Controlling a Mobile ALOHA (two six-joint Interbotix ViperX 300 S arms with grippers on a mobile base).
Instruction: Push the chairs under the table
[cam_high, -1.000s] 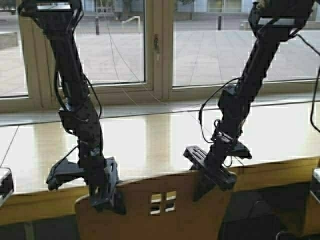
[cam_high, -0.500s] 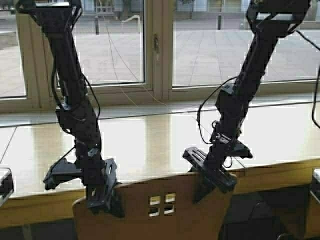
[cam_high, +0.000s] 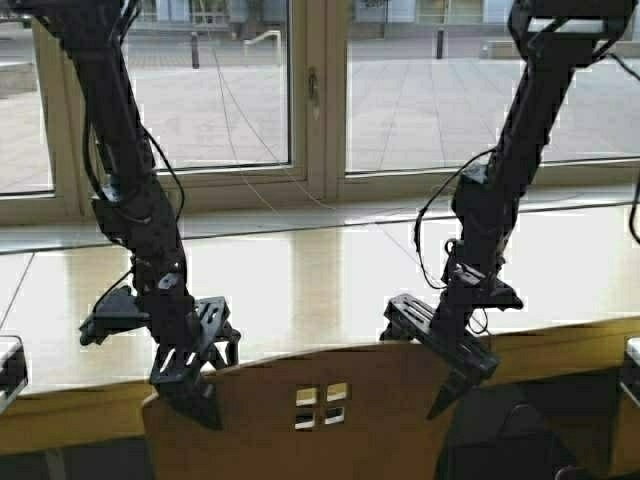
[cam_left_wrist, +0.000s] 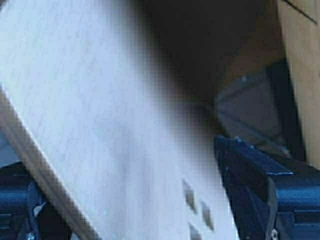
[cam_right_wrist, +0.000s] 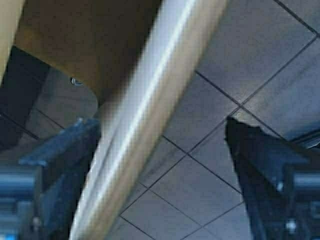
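— While you are standing at that counter, tell me what your fingers are doing.

— Both pairs are standing spread apart, and neither is clamping anything. My left gripper is hanging over the left end of the chair, its fingers straddling the top edge of the curved back. From my left wrist the pale plywood back is filling the gap between the two dark fingers, with the small square cut-outs showing close by.

— And the other one?

— My right gripper is sitting at the right end of the same back, jaws wide, one finger pointing down past the chair's right edge. From my right wrist the chair's edge is running between the fingers, nearer to one of them, and grey floor tiles are showing beneath.

— Are they touching the wood?

— I cannot tell whether either is pressing on it.

— Where is the chair sitting?

— It is standing right in front of me, nearest of all, its back rising just in front of the table. The table's thick wooden front edge is running left to right behind the chair back, and its glossy top is stretching away toward the windows on the far side.
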